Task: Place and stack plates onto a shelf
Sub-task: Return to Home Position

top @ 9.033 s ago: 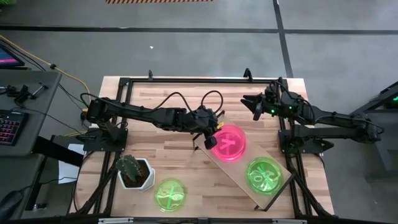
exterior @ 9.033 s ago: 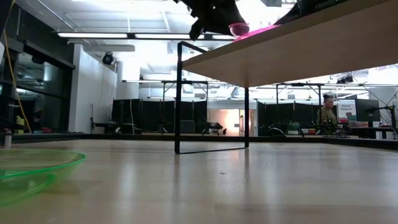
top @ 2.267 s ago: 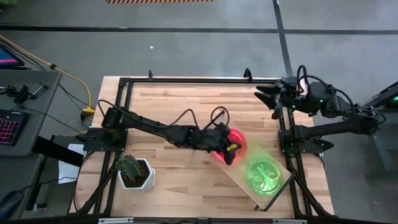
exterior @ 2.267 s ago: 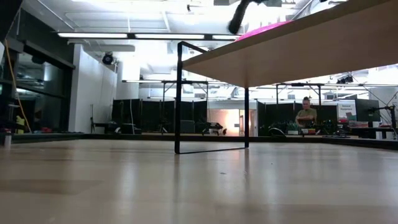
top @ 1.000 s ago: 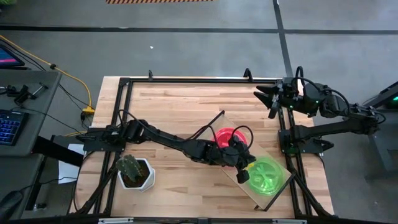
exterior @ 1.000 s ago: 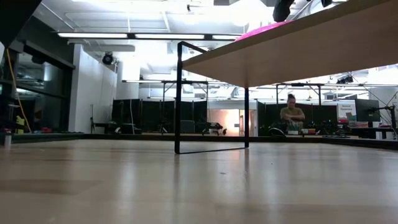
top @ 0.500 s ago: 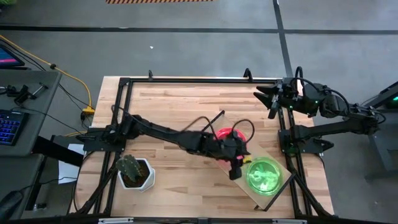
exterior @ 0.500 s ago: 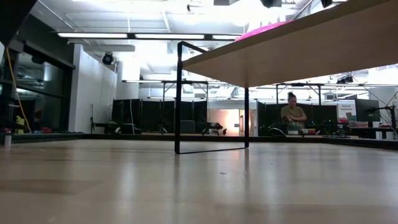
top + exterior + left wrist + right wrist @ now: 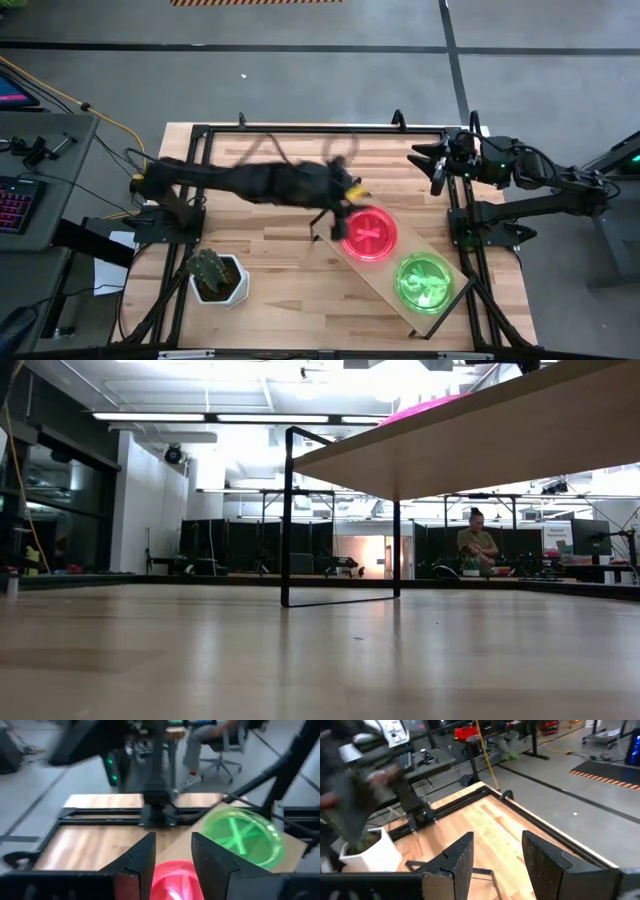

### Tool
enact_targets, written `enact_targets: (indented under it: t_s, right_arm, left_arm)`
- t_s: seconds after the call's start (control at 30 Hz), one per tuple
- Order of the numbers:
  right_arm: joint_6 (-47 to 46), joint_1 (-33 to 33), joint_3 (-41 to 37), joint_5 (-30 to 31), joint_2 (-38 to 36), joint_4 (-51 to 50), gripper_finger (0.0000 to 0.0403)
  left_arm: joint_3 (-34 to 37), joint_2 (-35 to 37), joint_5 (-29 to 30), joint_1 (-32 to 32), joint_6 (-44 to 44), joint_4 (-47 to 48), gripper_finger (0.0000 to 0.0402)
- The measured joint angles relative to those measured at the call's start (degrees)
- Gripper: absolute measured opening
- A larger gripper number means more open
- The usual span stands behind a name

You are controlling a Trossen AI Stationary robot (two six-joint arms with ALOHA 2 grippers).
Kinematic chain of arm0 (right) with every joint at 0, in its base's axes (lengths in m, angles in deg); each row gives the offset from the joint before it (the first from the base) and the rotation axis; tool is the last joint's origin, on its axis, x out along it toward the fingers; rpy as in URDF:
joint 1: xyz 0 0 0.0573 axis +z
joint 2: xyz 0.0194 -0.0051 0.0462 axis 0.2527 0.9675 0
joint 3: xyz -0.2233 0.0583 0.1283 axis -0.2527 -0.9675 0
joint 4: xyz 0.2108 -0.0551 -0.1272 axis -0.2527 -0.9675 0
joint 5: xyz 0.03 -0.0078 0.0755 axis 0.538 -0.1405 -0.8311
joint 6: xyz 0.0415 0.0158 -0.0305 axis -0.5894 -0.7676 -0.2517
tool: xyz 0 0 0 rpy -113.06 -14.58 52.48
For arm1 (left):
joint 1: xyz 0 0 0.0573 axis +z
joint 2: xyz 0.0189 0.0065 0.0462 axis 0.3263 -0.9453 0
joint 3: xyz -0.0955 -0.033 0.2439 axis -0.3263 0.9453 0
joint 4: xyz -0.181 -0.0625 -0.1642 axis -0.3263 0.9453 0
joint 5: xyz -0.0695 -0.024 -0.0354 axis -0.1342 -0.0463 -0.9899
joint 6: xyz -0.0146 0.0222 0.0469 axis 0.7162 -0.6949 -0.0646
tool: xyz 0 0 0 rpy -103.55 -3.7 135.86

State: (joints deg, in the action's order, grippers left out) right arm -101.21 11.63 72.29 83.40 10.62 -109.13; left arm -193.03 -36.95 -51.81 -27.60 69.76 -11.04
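The light-wood shelf (image 9: 392, 272) stands slantwise on the table's right half. A neon pink plate pile (image 9: 368, 233) rests on its far end, and a neon green pile (image 9: 425, 281) on its near end. How many plates each pile holds does not show. My left gripper (image 9: 347, 192) is open and hovers just beyond the shelf's far end. In the left wrist view, my left gripper (image 9: 172, 854) has the pink plate (image 9: 172, 876) below it and the green plate (image 9: 241, 833) farther off. My right gripper (image 9: 428, 162) waits open at the table's far right corner.
A white pot with a cactus (image 9: 214, 275) stands near the table's near left corner. Black frame rails (image 9: 300, 128) run along the table's edges. In the low view, the shelf's underside (image 9: 480, 435) spans overhead, and a person (image 9: 478, 544) sits far behind the table.
My left gripper has drawn back from beside the green pile, moving up and toward the table's far edge and left, past the pink pile. The arm is blurred with the motion. The green pile now shows whole on the shelf's near end.
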Motion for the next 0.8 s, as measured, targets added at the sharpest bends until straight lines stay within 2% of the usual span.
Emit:
enact_targets:
  t_s: [0.07,0.33,0.43,0.57,0.67,0.8]
  right_arm:
    - [-0.01,0.0,0.0,-1.11,0.02,-0.26,0.0151]
    - [-0.09,0.0,0.0,-4.39,1.22,-0.22,0.0151]
    - [-0.19,0.0,0.0,-4.41,2.3,-0.18,0.0151]
    - [-0.48,0.0,0.0,-4.43,3.19,0.45,0.0151]
    - [-0.98,0.0,0.0,-4.45,3.52,2.17,0.0146]
    - [-1.49,0.0,0.0,-4.43,3.49,2.96,0.0109]
  left_arm:
    - [7.32,6.03,-0.28,1.51,-0.2,-3.72,0.0107]
    - [40.6,30.33,-1.61,4.8,0.78,-29.99,0.0069]
    - [50.73,38.06,-1.48,4.96,2.28,-35.8,0.0047]
    - [60.75,46.39,-1.03,4.94,4.51,-38.92,0.0009]
    - [66.39,52.12,-0.96,4.93,5.3,-41.19,0.0004]
    - [72.07,59.4,-0.96,4.89,5.26,-42.29,0.0001]
